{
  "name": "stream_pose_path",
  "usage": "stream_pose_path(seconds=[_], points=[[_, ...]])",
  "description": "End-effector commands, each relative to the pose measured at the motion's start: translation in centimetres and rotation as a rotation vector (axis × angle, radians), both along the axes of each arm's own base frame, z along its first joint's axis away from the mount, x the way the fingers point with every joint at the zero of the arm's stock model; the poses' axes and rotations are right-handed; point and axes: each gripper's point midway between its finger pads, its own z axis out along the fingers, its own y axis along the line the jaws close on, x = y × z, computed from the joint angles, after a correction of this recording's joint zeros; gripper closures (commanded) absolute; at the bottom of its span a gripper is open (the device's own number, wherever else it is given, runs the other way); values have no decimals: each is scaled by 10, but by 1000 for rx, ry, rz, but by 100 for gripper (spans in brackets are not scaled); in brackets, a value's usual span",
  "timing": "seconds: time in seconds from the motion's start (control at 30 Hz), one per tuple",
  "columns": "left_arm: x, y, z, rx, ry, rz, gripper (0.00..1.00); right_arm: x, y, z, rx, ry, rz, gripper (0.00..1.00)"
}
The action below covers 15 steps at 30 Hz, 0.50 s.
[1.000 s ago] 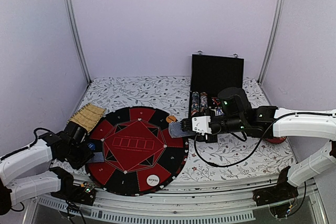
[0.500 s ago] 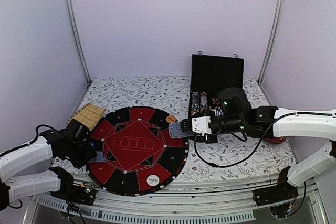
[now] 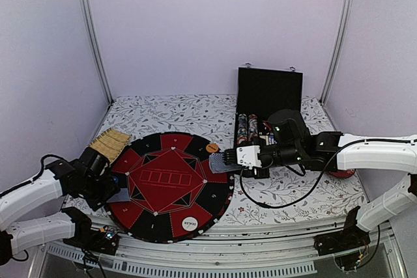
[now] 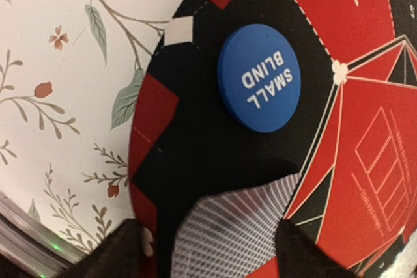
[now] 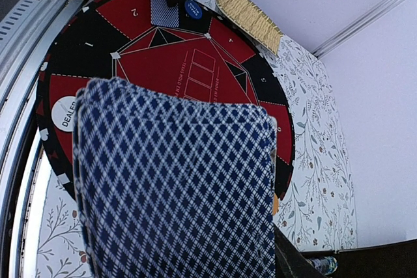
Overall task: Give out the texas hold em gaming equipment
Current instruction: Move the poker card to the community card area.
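A round red and black poker mat (image 3: 171,187) lies at the table's front left. One grey-blue backed card (image 4: 238,226) lies bowed up on its left rim, between the spread fingers of my left gripper (image 4: 212,242), which is open. A blue "SMALL BLIND" disc (image 4: 259,77) sits just beyond that card. The white DEALER disc (image 3: 189,224) rests on the mat's near edge and an orange disc (image 3: 212,148) on its far right edge. My right gripper (image 3: 229,159) is shut on a deck of cards (image 5: 176,193), held over the mat's right edge.
An open black case (image 3: 268,99) with rolls of chips stands at the back right. A straw brush (image 3: 109,144) lies by the mat's far left edge. The metal rail (image 4: 26,242) of the table's front edge runs close behind the left gripper.
The left gripper's fingers have spread wider around the single card, which is bowed up on the mat. The right arm with the deck has barely moved.
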Motion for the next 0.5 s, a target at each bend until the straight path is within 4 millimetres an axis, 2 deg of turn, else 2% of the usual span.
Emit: stream_pose_path(seconds=[0.0, 0.17, 0.33, 0.47], points=[[0, -1, 13, -6, -9, 18, 20, -2, 7, 14, 26, -6, 24, 52], [8, 7, 23, 50, -43, 25, 18, -3, 7, 14, 28, -3, 27, 52], [16, 8, 23, 76, -54, 14, 19, -4, 7, 15, 29, -1, 30, 52], [22, 9, 26, 101, -55, 1, 14, -5, 7, 14, 29, 3, 35, 52]])
